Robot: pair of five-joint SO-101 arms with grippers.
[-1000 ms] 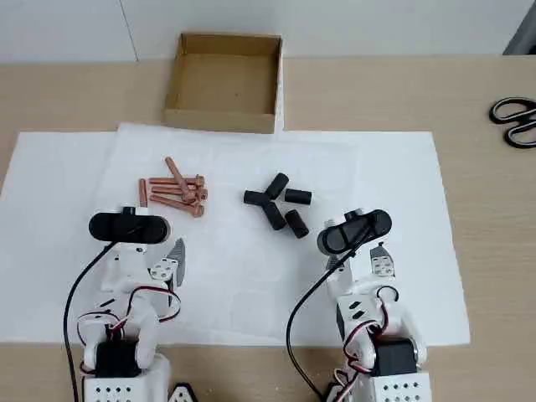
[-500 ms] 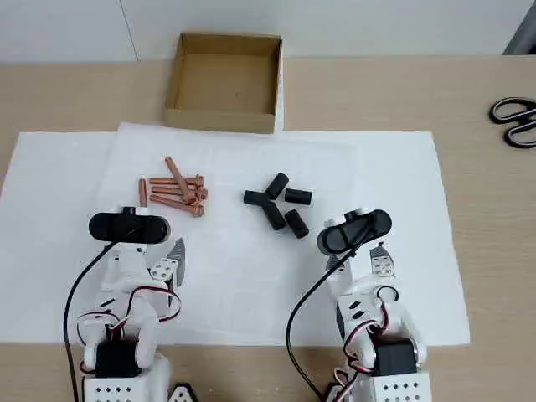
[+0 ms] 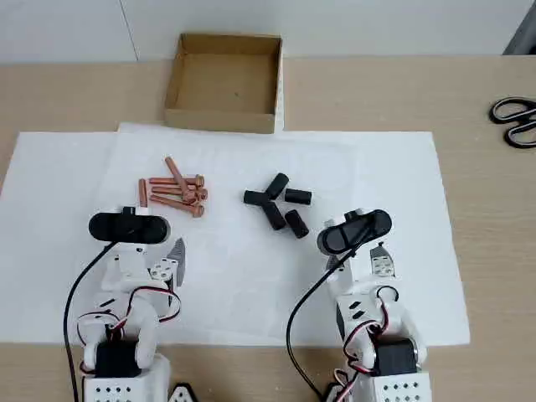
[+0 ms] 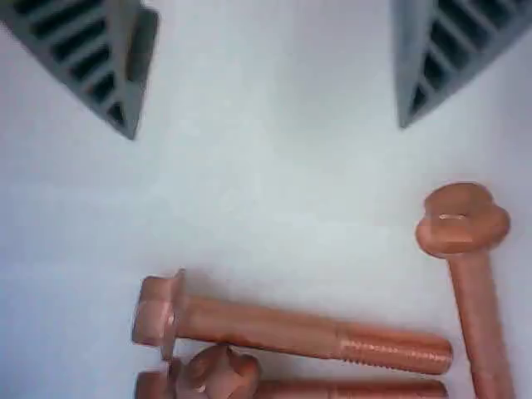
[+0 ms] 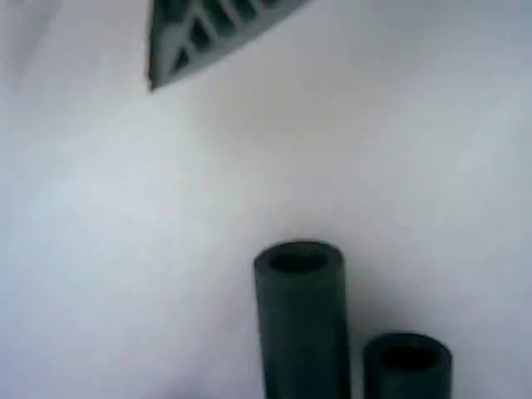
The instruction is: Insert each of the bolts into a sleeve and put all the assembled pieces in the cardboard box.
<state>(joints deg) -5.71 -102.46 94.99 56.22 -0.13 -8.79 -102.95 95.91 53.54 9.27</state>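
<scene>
High view: five bolts (image 3: 174, 192), five sleeves (image 3: 276, 203); left fingers (image 4: 100, 58) released, right fingers (image 5: 216, 37) cannot tell.

The high view looks down from above on the white paper sheet (image 3: 251, 285) and light wooden table (image 3: 377, 92). The left wrist view faces down close over copper-coloured flanged bolts (image 4: 291, 332), the right wrist view over 2 black tubular sleeves (image 5: 301, 324); the high view shares both

Copper-coloured metal bolts (image 3: 172, 191), matte black tube-shaped sleeves (image 3: 276, 203), a plain brown cardboard box (image 3: 219, 120), a white paper sheet (image 3: 394, 176), a pale wood-grain tabletop (image 3: 377, 92).
</scene>
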